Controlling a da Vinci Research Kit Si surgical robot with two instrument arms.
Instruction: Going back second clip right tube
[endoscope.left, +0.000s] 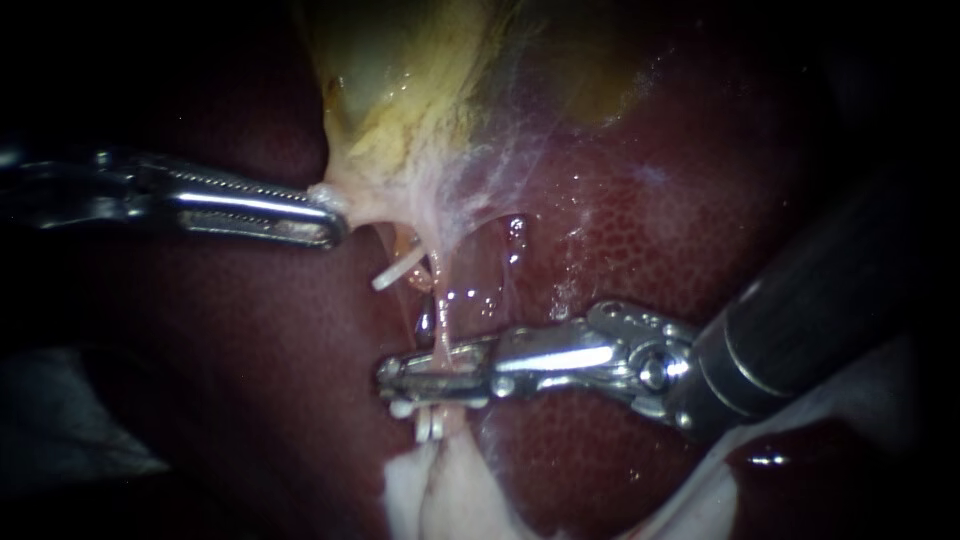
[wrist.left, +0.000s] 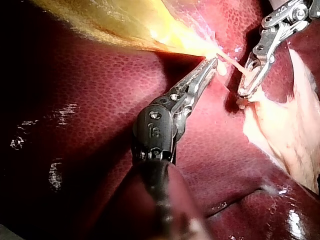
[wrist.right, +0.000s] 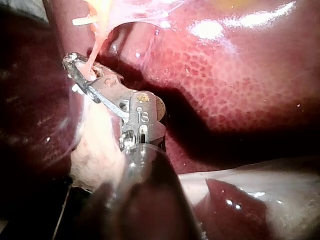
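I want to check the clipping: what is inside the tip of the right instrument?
A thin pink tube passes through the tip of the right instrument. A white clip sits on the tube just beyond. Where the metal crosses it, the tube is partly covered.

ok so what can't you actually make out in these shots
Endoscope view: the tube passes through the tip of the right instrument, so the stretch just above the clip is partly hidden.
Endoscope view: the shaft of the left instrument is lost in darkness at the edge.
Left wrist view: that clip is mostly blocked by the right instrument.
Right wrist view: the left instrument is out of frame.
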